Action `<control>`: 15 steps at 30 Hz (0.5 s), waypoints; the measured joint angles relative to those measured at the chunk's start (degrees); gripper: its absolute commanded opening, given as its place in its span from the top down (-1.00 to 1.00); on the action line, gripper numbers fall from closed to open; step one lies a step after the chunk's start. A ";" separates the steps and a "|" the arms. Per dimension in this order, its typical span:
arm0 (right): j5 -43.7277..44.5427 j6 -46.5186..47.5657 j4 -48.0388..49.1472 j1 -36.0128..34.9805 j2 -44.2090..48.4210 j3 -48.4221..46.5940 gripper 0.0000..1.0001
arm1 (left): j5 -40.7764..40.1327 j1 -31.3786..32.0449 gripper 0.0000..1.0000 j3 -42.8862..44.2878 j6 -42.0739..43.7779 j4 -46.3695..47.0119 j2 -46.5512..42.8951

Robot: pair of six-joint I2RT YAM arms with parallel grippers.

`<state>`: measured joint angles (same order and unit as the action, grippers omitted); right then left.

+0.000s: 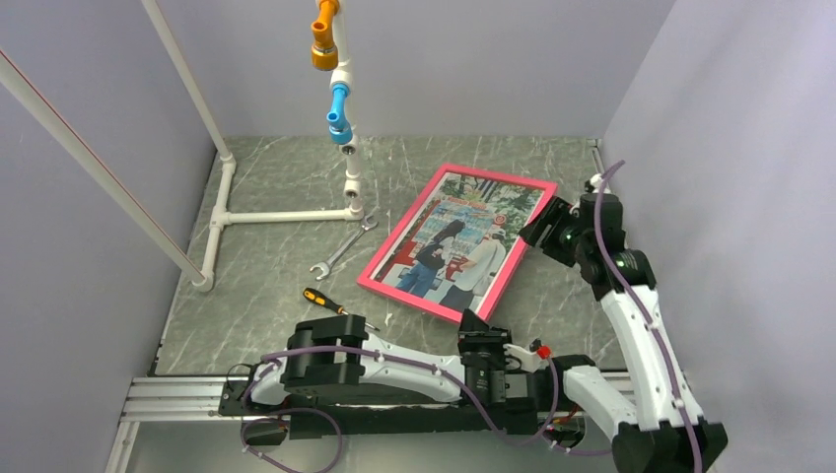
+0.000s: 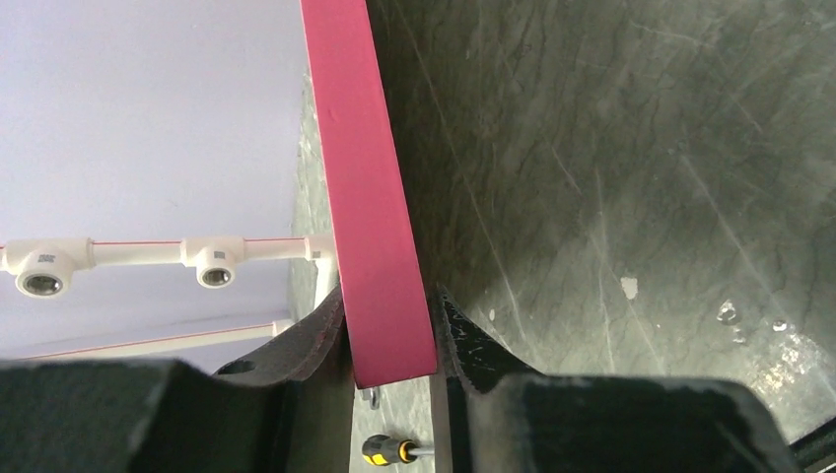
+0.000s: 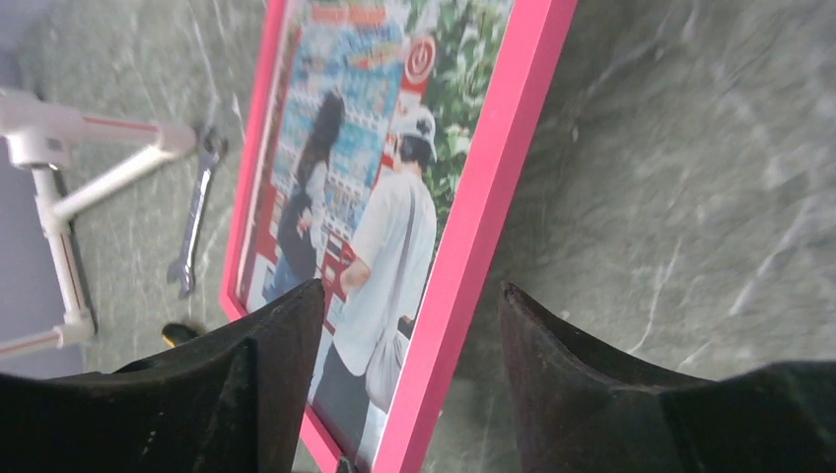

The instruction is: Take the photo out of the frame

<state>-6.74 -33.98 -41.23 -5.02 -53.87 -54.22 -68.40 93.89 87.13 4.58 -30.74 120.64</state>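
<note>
Two arm bases fill the bottom edge of the overhead view, bolted to a rail at the near side of a grey-green marbled table point(image 1: 276, 177) closed in by pale lilac walls point(image 1: 473, 59). One pink frame point(image 1: 500, 175) sits askew at centre right with one photo point(image 1: 455, 241) in it, face up. Left of it lie one wrench point(image 1: 343, 248) and one yellow-handled screwdriver point(image 1: 330, 303). One white pipe structure point(image 1: 286, 215) stands at upper left, carrying an orange and a blue fitting. The left gripper point(image 1: 478, 323) is at the frame's lowest corner, the right gripper point(image 1: 532, 229) at its right edge. From the left wrist, both fingers press the pink border between them, clenched on the frame, with marbled table to the right, pipe to the left and the screwdriver at the bottom. From the right wrist, the fingers stand released, straddling the border with a gap on each side, and the photo, wrench and pipe lie to the left.
</note>
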 measured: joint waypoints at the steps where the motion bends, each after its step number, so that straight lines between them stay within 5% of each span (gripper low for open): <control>1: 1.07 0.42 -0.24 0.00 1.49 -0.87 -0.37 | 0.20 -0.02 1.00 0.02 -0.63 -0.61 -0.46; 15: 12.92 1.31 -2.29 0.07 16.87 -6.25 -0.25 | 14.88 -4.13 1.00 1.07 -7.10 -3.82 -22.03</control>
<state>6.17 -32.67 -43.53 -4.95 -36.99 -60.47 -53.52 89.76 88.20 -2.52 -34.57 98.61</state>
